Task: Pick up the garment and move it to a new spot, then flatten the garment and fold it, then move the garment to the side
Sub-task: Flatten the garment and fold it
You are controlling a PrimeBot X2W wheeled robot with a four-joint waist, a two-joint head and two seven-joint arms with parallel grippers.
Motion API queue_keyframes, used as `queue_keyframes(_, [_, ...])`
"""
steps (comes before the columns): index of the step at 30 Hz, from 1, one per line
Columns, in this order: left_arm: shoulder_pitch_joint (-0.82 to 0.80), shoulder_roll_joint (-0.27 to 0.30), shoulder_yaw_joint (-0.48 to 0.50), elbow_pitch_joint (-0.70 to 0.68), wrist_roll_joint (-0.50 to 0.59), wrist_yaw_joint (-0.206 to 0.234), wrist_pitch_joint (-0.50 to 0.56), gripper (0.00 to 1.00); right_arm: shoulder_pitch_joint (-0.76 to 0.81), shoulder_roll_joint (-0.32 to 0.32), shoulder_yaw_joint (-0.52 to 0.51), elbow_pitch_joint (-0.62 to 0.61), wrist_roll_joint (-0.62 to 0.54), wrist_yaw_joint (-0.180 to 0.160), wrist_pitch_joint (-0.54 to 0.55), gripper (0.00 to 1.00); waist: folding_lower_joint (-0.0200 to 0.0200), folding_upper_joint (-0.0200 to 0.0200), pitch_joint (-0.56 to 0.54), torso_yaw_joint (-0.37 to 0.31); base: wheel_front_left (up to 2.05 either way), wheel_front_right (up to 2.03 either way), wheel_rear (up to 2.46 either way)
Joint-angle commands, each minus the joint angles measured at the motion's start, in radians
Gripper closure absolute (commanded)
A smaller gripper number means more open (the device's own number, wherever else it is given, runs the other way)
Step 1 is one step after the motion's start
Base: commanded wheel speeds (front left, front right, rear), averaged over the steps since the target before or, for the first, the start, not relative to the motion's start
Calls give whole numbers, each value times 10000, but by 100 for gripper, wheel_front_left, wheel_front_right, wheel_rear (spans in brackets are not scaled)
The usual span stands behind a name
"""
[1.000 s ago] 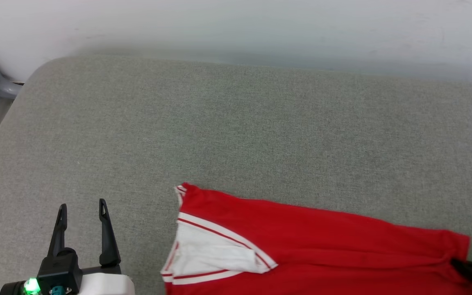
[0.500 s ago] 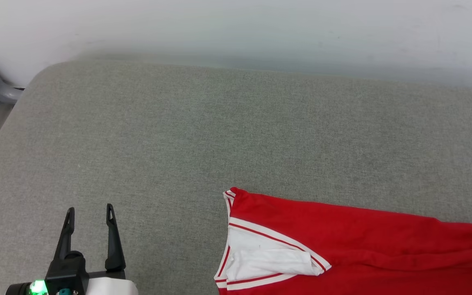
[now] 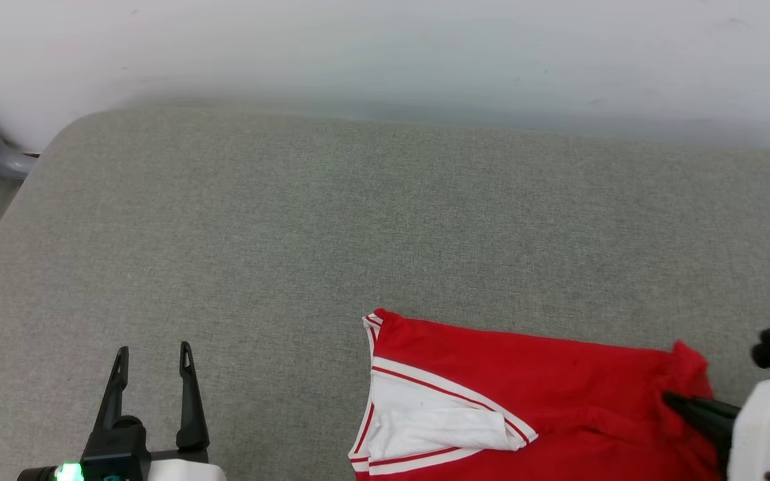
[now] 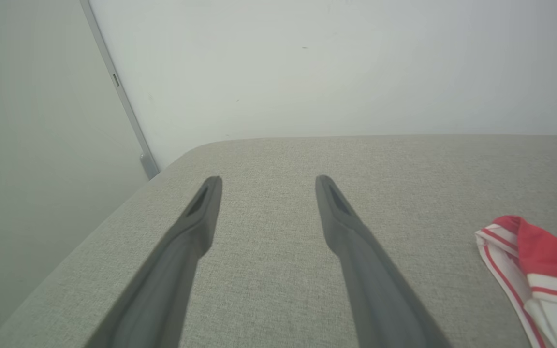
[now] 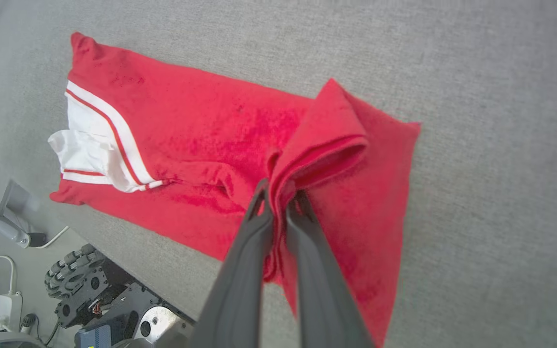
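On the grey worktop (image 3: 291, 220), you are folding the garment (image 5: 201, 130), right end effector (image 5: 279, 192) pinching its lifted edge, left end effector (image 3: 154, 349) hanging open, side move pending.

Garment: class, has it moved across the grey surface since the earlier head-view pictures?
Yes. The garment has slid rightward, farther from the rounded left corner of the grey surface.

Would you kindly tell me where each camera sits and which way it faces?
Head view: on the head, forward-down over the grey fabric surface; left gripper, right gripper at lower corners.
Left wrist view: along its open fingers toward the wall.
Right wrist view: down onto the garment its shut fingers pinch; wheeled base.
Shared: all three show the garment's white sleeve.
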Motion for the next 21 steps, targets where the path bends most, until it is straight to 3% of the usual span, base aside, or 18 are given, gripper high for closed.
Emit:
queue_keyframes(1, [-125, -24, -9, 13, 51, -48, -26, 0, -209, 65, 178, -229, 5, -8, 81, 100, 0, 0, 19, 38, 0, 0, 0])
queue_keyframes(10, [-419, -78, -178, 117, 92, -148, -26, 0, -1597, 246, 2550, -921, -13, -8, 320, 100, 0, 0, 287, 361, 0, 0, 0])
queue_keyframes(21, [-798, -117, -219, 225, 74, -241, -26, 0, -4350, 685, 5800, 99, -500, -8, -300, 100, 0, 0, 601, 703, 0, 0, 0])
